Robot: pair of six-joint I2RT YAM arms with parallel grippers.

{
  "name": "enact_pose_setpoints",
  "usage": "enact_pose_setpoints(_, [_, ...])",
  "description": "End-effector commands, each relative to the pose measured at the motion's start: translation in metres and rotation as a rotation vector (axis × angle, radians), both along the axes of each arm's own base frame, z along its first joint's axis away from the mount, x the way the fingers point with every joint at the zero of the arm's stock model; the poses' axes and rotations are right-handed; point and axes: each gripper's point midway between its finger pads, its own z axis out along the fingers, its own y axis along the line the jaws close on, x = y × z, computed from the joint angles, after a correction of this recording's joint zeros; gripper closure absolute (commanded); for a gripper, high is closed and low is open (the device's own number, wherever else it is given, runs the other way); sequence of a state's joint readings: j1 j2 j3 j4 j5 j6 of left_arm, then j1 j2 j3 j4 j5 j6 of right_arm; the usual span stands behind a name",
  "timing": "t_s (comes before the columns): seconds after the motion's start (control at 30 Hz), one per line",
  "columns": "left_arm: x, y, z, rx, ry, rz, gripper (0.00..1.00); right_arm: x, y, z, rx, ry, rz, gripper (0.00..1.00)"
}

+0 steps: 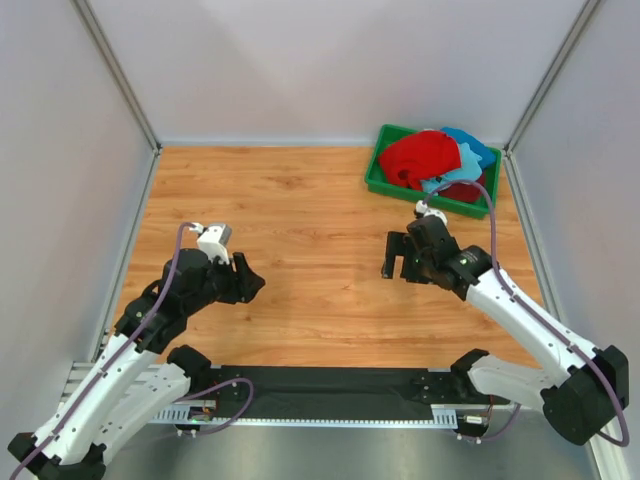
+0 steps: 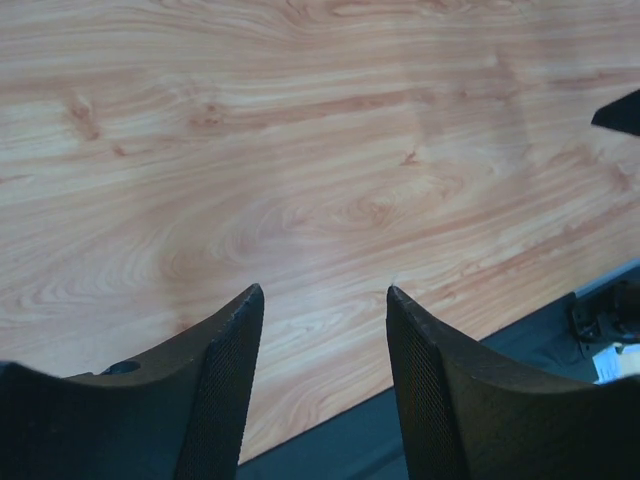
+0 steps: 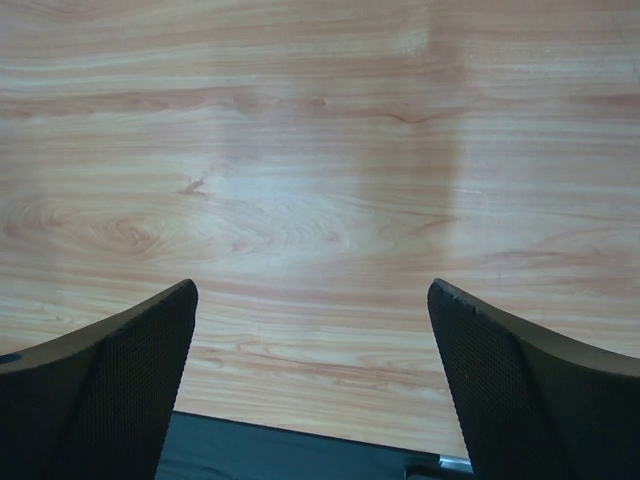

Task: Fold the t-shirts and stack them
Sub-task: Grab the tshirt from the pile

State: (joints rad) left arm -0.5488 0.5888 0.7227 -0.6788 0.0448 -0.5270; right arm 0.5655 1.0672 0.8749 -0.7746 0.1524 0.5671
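Currently the t-shirts (image 1: 432, 165) lie heaped, unfolded, in a green bin (image 1: 377, 175) at the far right corner of the table (image 1: 300, 200). The bright red shirt (image 1: 420, 157) is on top and takes up most of the pile. A blue shirt (image 1: 470, 146) is bunched behind it against the bin's far right end. A light turquoise shirt (image 1: 446, 182) shows at the near side, with a sliver of dark red shirt (image 1: 464, 191) beside it.

Right gripper (image 1: 397, 256) hangs over bare wood, near the bin's front edge but apart from it. In the right wrist view its fingers (image 3: 120, 370) are spread wide with nothing between them.

Left gripper (image 1: 250, 280) is well apart on the left half of the table, raised over the wood. Its fingers (image 2: 225, 370) are parted by a narrower gap and hold nothing.

A black strip (image 1: 330, 385) runs along the near edge between the arm bases.
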Motion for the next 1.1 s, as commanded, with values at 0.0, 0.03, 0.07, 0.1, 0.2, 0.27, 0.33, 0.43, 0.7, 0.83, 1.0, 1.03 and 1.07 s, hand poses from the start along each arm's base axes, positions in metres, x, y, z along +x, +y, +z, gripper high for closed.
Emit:
enact_pose_setpoints(0.0, [-0.001,-0.012,0.023,-0.049,-0.019,-0.050,0.40,0.026,0.011,0.045,0.012,-0.106,0.017,0.00])
enact_pose_setpoints(0.03, [0.000,-0.012,0.028,-0.040,-0.025,-0.054,0.40,0.032,0.014,0.051,0.006,-0.115,0.026,0.00])
enact_pose_setpoints(0.07, [0.002,-0.012,0.032,-0.021,-0.039,-0.068,0.40,0.038,0.015,0.057,-0.002,-0.132,0.036,0.01])
enact_pose_setpoints(0.1, [0.004,-0.012,0.036,-0.007,-0.044,-0.073,0.40,0.051,0.019,0.075,0.006,-0.187,0.031,0.02])
enact_pose_setpoints(0.2, [0.013,-0.021,0.047,0.045,-0.056,-0.143,0.41,0.079,0.015,0.081,-0.017,-0.188,-0.012,0.05])
enact_pose_setpoints(0.27, [0.020,-0.030,0.050,0.075,-0.036,-0.199,0.43,0.110,0.005,0.094,-0.006,-0.216,-0.075,0.07])
enact_pose_setpoints(0.33, [0.027,-0.039,0.051,0.081,-0.018,-0.231,0.46,0.142,-0.009,0.115,0.021,-0.283,-0.139,0.08])
enact_pose_setpoints(0.43, [0.030,-0.049,0.062,0.059,0.005,-0.251,0.52,0.185,-0.048,0.129,0.049,-0.346,-0.299,0.17])
enact_pose_setpoints(0.7, [0.018,-0.033,0.070,0.155,0.084,-0.263,0.57,0.262,-0.104,0.148,0.096,-0.348,-0.506,0.44])
enact_pose_setpoints(0.83, [0.025,-0.022,0.068,0.195,0.098,-0.234,0.57,0.282,-0.122,0.108,-0.015,-0.240,-0.575,0.35])
enact_pose_setpoints(1.0, [0.032,-0.015,0.068,0.251,0.086,-0.224,0.57,0.298,-0.133,0.081,-0.071,-0.204,-0.600,0.39])
enact_pose_setpoints(1.03, [0.033,-0.014,0.067,0.257,0.086,-0.222,0.57,0.299,-0.132,0.079,-0.072,-0.201,-0.598,0.39])
enact_pose_setpoints(1.07, [0.033,-0.013,0.066,0.262,0.088,-0.218,0.57,0.299,-0.132,0.076,-0.073,-0.193,-0.594,0.40])
